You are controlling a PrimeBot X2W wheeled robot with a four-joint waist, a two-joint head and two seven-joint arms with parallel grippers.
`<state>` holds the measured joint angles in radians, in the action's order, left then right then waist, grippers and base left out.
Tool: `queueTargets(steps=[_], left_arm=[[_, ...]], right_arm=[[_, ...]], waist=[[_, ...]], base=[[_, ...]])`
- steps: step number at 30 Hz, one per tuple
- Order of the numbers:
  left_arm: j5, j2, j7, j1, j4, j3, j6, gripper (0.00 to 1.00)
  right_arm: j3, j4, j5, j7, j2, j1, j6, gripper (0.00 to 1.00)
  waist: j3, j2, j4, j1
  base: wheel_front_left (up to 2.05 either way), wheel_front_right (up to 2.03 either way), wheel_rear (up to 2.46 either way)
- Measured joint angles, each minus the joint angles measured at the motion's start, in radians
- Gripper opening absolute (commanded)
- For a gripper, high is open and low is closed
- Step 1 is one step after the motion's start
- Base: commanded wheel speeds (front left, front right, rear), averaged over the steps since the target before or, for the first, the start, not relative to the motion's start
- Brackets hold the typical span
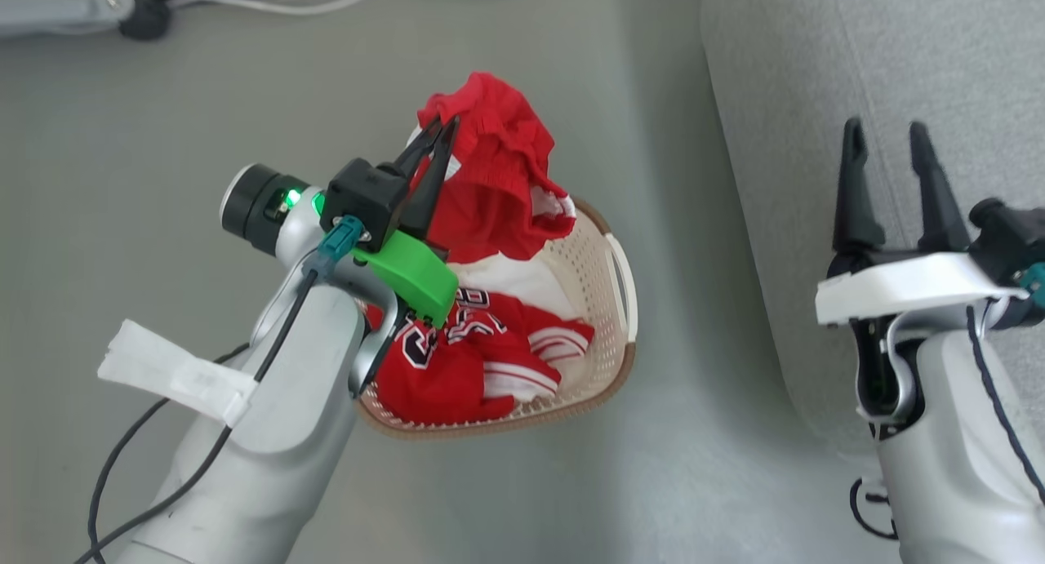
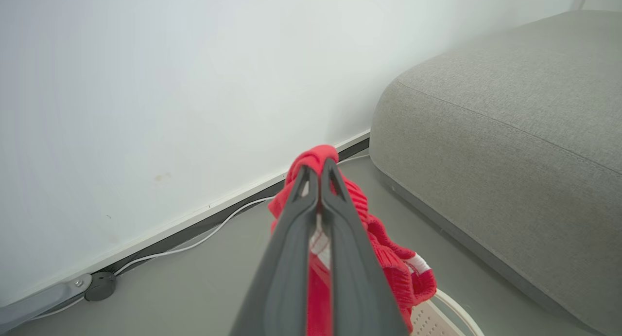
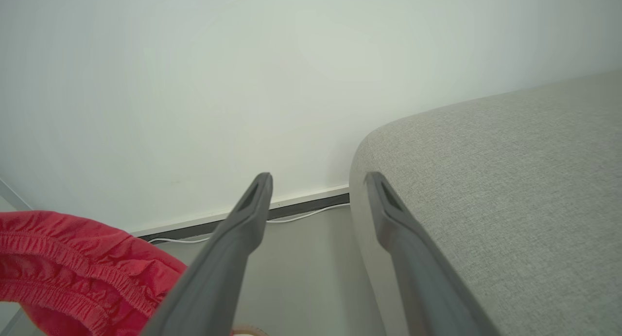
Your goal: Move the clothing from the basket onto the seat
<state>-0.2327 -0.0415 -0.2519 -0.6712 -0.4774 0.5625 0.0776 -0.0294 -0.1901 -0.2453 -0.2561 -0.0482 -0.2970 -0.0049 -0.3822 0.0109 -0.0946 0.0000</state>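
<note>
Your left tool [image 1: 443, 126]: clenched on a ruched red garment [image 1: 498, 180], which hangs lifted over the far end of the basket [image 1: 627, 335].
Numbered red jersey [image 1: 441, 360]: crumpled inside the basket.
Basket: standing on the grey floor [image 1: 163, 221], near the seat [image 1: 939, 66].
Your right tool [image 1: 886, 131]: fingers spread, nothing between them, poised over the seat's edge.

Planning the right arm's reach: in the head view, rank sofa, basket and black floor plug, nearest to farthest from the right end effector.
1. Sofa, just beside the right end effector.
2. Basket, to its lower left.
3. Black plug, far off at the upper left.
</note>
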Motion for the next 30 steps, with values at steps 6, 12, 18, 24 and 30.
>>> queueTargets(steps=[6,12,18,24,30], left_arm=[[-0.001,-0.005,0.000,0.035,-0.012,-0.002,0.000,0.00],[-0.008,-0.009,0.000,0.067,-0.030,0.000,0.001,0.00],[-0.016,-0.012,0.000,0.098,-0.046,0.006,0.003,0.00],[-0.018,-0.012,0.005,0.114,-0.040,0.024,0.011,0.00],[-0.027,-0.008,0.025,0.114,0.000,0.050,0.019,0.00]], right_arm=[[-0.016,-0.029,0.000,0.000,0.001,0.055,0.016,1.00],[-0.049,-0.058,0.013,0.000,0.001,0.102,0.040,1.00],[-0.113,-0.101,0.029,0.000,0.001,0.140,0.067,1.00],[-0.206,-0.140,0.050,0.000,0.001,0.151,0.090,1.00],[-0.327,-0.185,0.073,0.000,-0.001,0.153,0.110,1.00]], waist=[[0.086,0.0000,0.017,0.0000],[0.172,0.0000,0.036,0.0000],[0.257,0.0000,0.058,-0.0001],[0.326,0.0000,0.074,0.0000],[0.386,0.0000,0.097,0.0000]], base=[[0.00,0.00,0.00],[0.00,0.00,0.00],[0.00,0.00,0.00],[0.00,0.00,0.00],[0.00,0.00,0.00]])
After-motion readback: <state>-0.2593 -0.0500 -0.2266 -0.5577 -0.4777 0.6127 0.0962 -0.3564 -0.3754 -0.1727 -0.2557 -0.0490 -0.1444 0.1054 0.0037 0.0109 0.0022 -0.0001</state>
